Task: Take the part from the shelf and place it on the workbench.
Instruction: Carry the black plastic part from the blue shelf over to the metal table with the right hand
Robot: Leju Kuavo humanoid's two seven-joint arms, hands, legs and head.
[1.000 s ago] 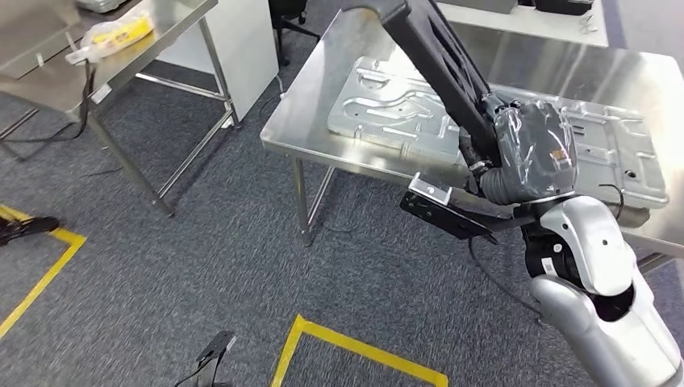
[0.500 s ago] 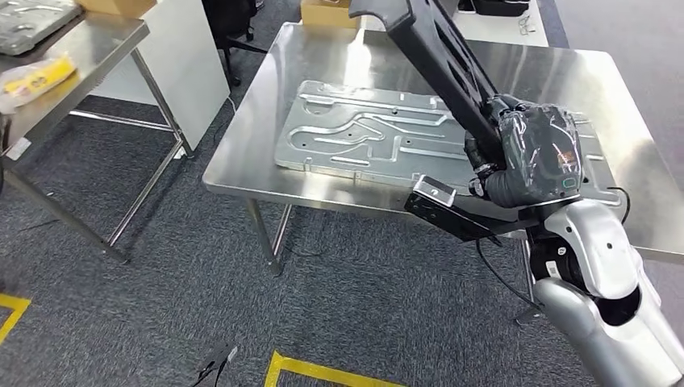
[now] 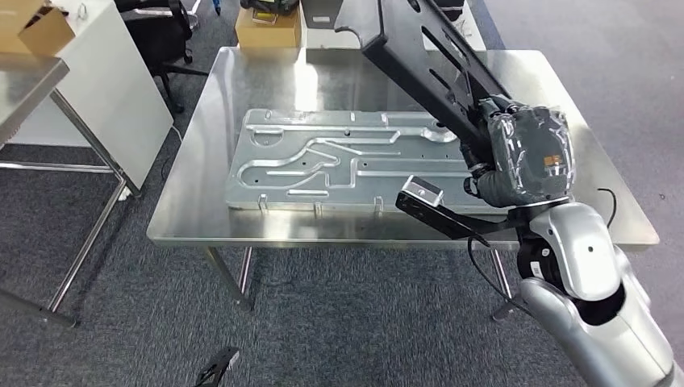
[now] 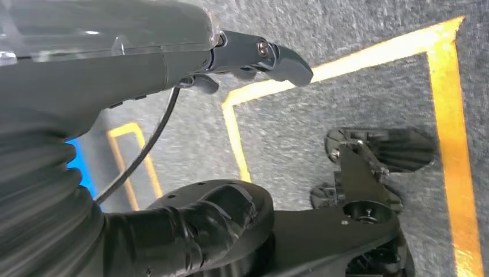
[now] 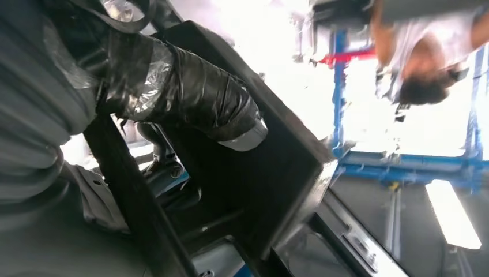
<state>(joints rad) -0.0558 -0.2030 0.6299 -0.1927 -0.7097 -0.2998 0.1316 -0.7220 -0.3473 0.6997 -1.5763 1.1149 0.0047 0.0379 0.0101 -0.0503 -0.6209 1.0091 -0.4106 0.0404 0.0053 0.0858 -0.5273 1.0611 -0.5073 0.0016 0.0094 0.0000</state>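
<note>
A long black frame-like part (image 3: 419, 56) slants up over the steel workbench (image 3: 565, 89), and my right hand (image 3: 528, 153), wrapped in clear film, grips it near its lower end. The short black bracket of my right wrist camera juts out below the hand, over the bench's near edge. In the right wrist view the taped thumb (image 5: 196, 98) lies against the black part (image 5: 271, 173). My left hand (image 4: 230, 115) hangs toward the floor, its fingers (image 4: 265, 55) apart from the thumb and nothing between them.
A large stamped metal panel (image 3: 339, 161) lies flat on the bench's middle. A cardboard box (image 3: 270, 28) stands at the bench's far edge. To the left are a white cabinet (image 3: 97, 89) and another steel table (image 3: 24, 81). A person (image 5: 427, 52) stands near.
The camera has swung round: the workbench has shifted from the upper right to the middle of the picture. My right hand still holds the black part in the same pose.
</note>
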